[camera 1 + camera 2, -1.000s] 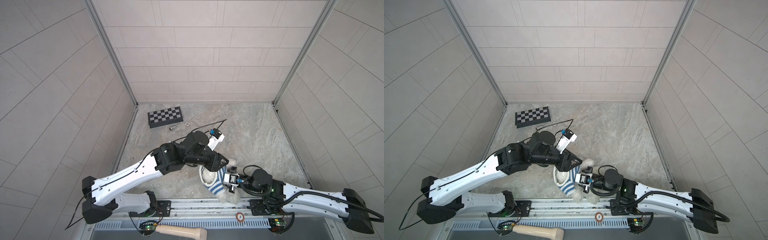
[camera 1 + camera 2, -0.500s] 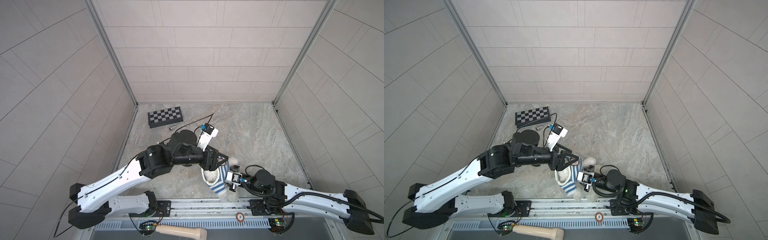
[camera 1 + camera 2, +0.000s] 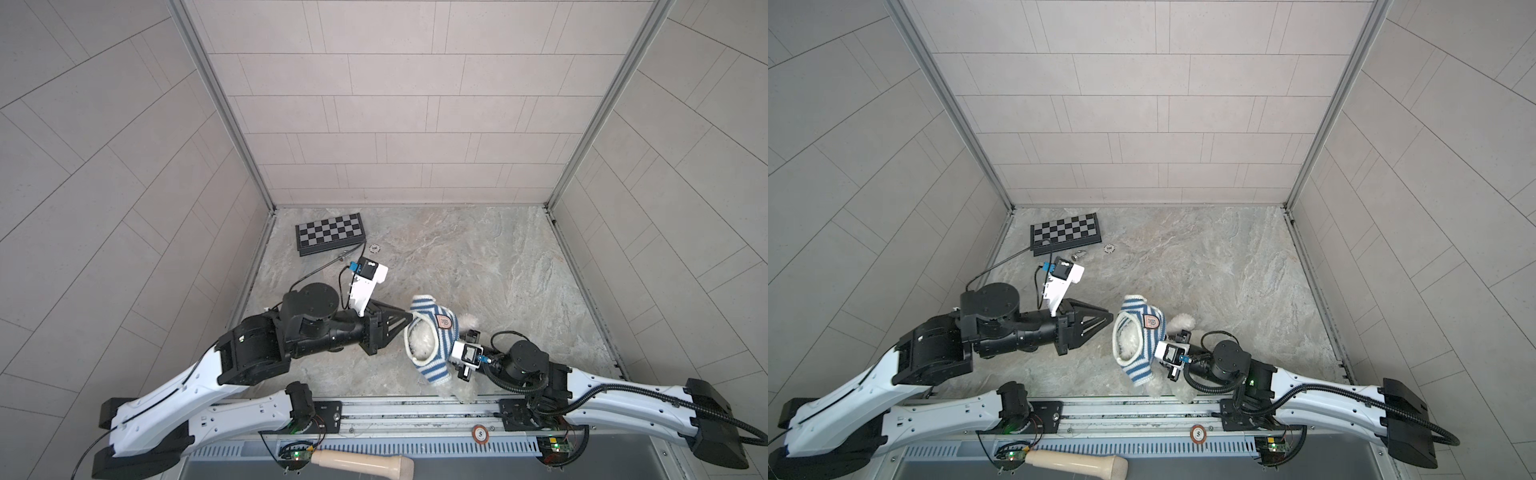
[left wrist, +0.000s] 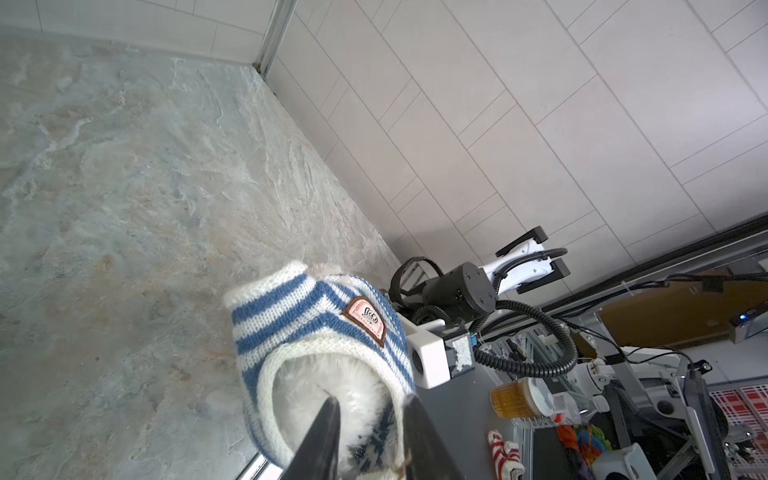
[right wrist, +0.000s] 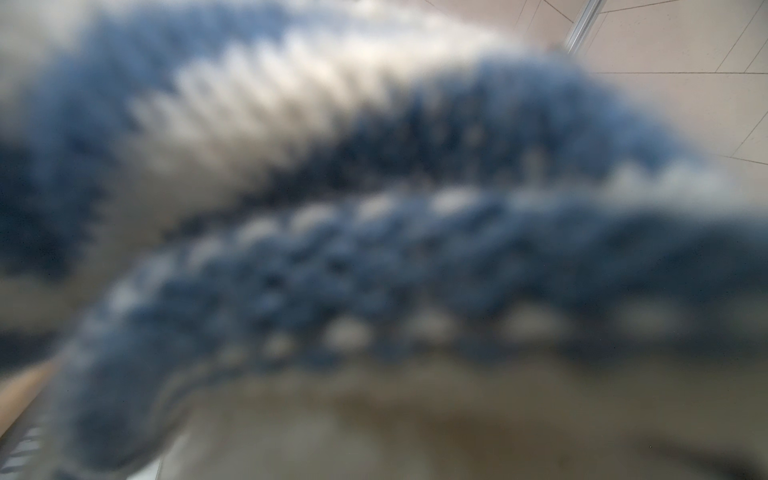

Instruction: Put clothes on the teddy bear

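The teddy bear [image 3: 422, 347] sits near the front edge of the floor, its white fur showing through the wide opening of the blue-and-white striped shirt [image 3: 432, 316] that covers its upper part. One paw [image 3: 469, 320] sticks out at the right. My left gripper [image 3: 409, 321] points at that opening from the left, a small gap away. In the left wrist view my left gripper [image 4: 372, 401] is narrowly open in front of the fur [image 4: 316, 382], with nothing between the fingers. My right gripper [image 3: 456, 360] is shut on the shirt's right side, its fingers hidden. Blurred knit [image 5: 374, 249] fills the right wrist view.
A small chessboard [image 3: 330, 232] lies at the back left, with a round chip [image 3: 375, 248] and a small metal piece [image 3: 1077, 255] beside it. The metal rail [image 3: 415, 415] runs just in front of the bear. A wooden handle [image 3: 361, 459] lies below the rail.
My left arm has drawn back to the left, away from over the bear, and its jaws have narrowed. The right arm and the bear have stayed in place.
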Controlling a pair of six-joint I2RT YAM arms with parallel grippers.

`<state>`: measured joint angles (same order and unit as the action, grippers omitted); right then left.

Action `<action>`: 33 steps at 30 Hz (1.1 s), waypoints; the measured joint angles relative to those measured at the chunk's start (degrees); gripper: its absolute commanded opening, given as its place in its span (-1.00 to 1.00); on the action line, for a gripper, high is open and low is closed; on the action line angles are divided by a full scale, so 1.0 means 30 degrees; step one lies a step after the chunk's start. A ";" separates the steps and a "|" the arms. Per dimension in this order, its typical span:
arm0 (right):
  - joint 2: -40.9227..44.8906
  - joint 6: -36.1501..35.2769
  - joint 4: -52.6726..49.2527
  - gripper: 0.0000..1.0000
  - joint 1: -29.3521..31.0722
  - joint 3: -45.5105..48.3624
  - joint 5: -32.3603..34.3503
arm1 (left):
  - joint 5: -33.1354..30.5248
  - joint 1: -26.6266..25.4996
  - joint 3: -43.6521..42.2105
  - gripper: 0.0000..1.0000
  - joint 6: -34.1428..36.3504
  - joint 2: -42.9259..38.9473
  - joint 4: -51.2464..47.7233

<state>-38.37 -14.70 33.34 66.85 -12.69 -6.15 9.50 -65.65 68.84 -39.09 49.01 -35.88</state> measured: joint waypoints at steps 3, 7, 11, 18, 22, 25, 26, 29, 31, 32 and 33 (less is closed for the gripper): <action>-0.0124 -0.0022 0.0131 -1.00 0.0007 0.0000 0.0066 | 0.0044 -0.0270 -0.0007 -0.28 0.0000 0.0896 -0.0233; -0.0175 -0.0036 0.0321 -1.00 0.0007 0.0000 0.0073 | 0.0095 -0.0342 -0.0044 -0.19 0.0051 0.1654 -0.0546; -0.0175 -0.0036 0.0393 -1.00 0.0007 0.0000 0.0073 | 0.0160 -0.0342 -0.0182 0.02 0.0219 0.1894 -0.0750; -0.0175 -0.0036 0.0393 -1.00 0.0007 0.0000 0.0066 | 0.0248 -0.0342 -0.0182 0.10 0.0517 0.2703 -0.0867; -0.0175 -0.0036 0.0364 -1.00 0.0000 0.0007 0.0066 | 0.0393 -0.0342 -0.0182 0.13 0.0546 0.3198 -0.0838; -0.0175 -0.0036 0.0335 -1.00 0.0000 0.0007 0.0066 | 0.0597 -0.0342 -0.0204 0.19 0.0546 0.3330 -0.0699; -0.0175 -0.0036 0.0328 -1.00 0.0000 0.0007 0.0066 | 0.0699 -0.0342 -0.0233 0.20 0.0546 0.3344 -0.0627; -0.0175 -0.0036 0.0270 -1.00 0.0007 0.0007 0.0066 | 0.0874 -0.0342 -0.0474 0.21 0.0532 0.3344 -0.0291; -0.0175 -0.0036 0.0197 -1.00 0.0000 0.0007 0.0066 | 0.0976 -0.0342 -0.0685 0.23 0.0525 0.3351 -0.0080; -0.0182 -0.0036 0.0138 -1.00 0.0000 0.0007 0.0073 | 0.1020 -0.0342 -0.0794 0.28 0.0517 0.3366 0.0044; -0.0197 -0.0036 0.0087 -1.00 0.0000 0.0007 0.0073 | 0.1049 -0.0342 -0.0882 0.30 0.0517 0.3381 0.0160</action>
<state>-38.96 -14.81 33.61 66.85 -12.67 -5.93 12.64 -66.67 66.19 -37.54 59.16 -35.40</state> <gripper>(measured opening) 0.226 0.627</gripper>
